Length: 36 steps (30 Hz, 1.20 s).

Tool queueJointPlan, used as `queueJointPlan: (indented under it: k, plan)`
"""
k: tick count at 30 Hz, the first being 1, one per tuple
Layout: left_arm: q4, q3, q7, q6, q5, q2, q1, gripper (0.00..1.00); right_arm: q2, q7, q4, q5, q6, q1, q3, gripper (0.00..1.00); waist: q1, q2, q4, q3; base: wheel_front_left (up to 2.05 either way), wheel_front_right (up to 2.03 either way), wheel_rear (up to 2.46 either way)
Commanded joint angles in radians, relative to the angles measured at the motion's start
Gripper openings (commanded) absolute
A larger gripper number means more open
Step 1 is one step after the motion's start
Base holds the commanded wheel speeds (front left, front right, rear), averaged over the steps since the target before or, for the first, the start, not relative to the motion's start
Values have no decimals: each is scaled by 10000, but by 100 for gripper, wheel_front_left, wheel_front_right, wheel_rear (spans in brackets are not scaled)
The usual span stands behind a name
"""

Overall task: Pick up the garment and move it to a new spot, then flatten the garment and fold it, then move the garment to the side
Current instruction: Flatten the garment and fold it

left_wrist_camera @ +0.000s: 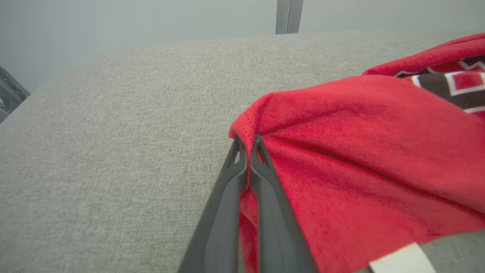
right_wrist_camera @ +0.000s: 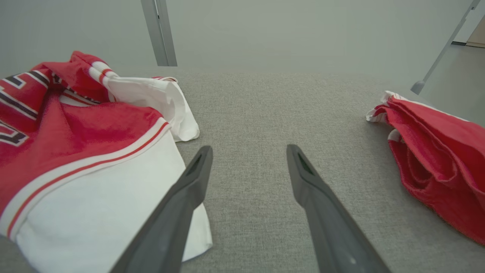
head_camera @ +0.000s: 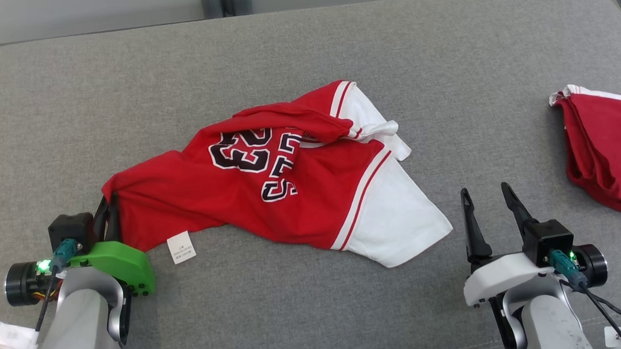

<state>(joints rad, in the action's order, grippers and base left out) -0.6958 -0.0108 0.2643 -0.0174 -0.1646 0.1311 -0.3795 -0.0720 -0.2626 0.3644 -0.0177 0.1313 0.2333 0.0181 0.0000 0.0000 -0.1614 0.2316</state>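
The garment (head_camera: 289,189) is a red jersey with white sleeves and dark "23" lettering, lying crumpled across the middle of the grey surface. My left gripper (head_camera: 109,202) is shut on its red hem corner at the lower left; the left wrist view shows the garment (left_wrist_camera: 360,159) pinched between the two dark fingers (left_wrist_camera: 227,197) of that gripper (left_wrist_camera: 247,142). A white label (head_camera: 181,247) hangs from the hem. My right gripper (head_camera: 486,197) stands open just right of the white sleeve, empty, above bare fabric. In the right wrist view this gripper (right_wrist_camera: 248,151) has the garment (right_wrist_camera: 75,151) at its left.
A second red garment (head_camera: 605,150), folded with white trim, lies at the right edge, also seen as a red pile (right_wrist_camera: 435,163) in the right wrist view. The grey padded surface (head_camera: 136,83) stretches bare to the back and left. A metal post (right_wrist_camera: 159,34) stands behind it.
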Motion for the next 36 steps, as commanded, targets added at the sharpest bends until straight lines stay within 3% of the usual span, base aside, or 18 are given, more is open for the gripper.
queueJointPlan:
  k: [1, 2, 3, 7, 11, 17, 25, 36]
  plan:
    - [-164, 36, -7, 114, 239, 60, 21, 15, 37, -28, -71, -114, -12, 48, 65, 100, 0, 0, 49, -176, 0, 0, 0]
    - [-211, 31, -7, 159, 313, 70, 77, 46, 55, -28, -78, -128, -12, 22, 117, 100, 0, 0, 89, -237, 0, 0, 0]
    - [-237, 64, -7, 177, 320, 28, 160, 100, 80, -28, -69, -178, -12, -33, 167, 100, 0, 0, 155, -326, 0, 0, 0]
    - [259, 214, -7, 385, 509, -201, 646, 100, 129, -28, -255, -246, -12, -167, 286, 100, 0, 0, 446, -586, 0, 0, 0]
    - [1642, 381, -7, 603, 721, -484, 1501, 100, 168, -28, -330, -238, -12, -222, 483, 100, 0, 0, 739, -804, 0, 0, 0]
    - [2854, 11, -7, 538, 833, -735, 2652, 100, 192, -28, -263, -297, -12, -339, 506, 100, 0, 0, 1214, -1189, 0, 0, 0]
    - [3076, -675, -7, 523, 644, -784, 3300, 100, 204, -28, -104, -516, -12, -734, 405, 100, 0, 0, 1728, -1770, 0, 0, 0]
    - [3338, -765, -7, 638, 494, -791, 3593, 100, 204, -28, -19, -698, -12, -1027, 242, 100, 0, 0, 1858, -2147, 0, 0, 0]
